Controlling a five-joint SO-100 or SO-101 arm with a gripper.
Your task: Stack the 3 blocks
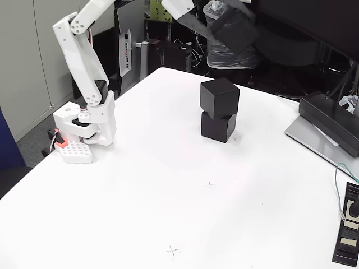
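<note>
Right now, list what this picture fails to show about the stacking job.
- Gripper, fixed view: motion-blurred near the top edge; open or shut cannot be told.
- Third block: a dark smear at the gripper; whether it is gripped is unclear.
- Bottom block: its top is covered by the upper block, which sits twisted on it.
- Arm: its upper links are cut off by the top edge.

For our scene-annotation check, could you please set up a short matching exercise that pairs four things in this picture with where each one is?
Things:
1. upper stacked block
2. lower stacked block
3. third block
4. arm base

Places:
A. resting directly on the table
B. raised in the air at the claw, blurred
C. at the table's left edge in the fixed view
D. on top of another block, slightly twisted

Pairs: 1-D, 2-A, 3-B, 4-C
</note>
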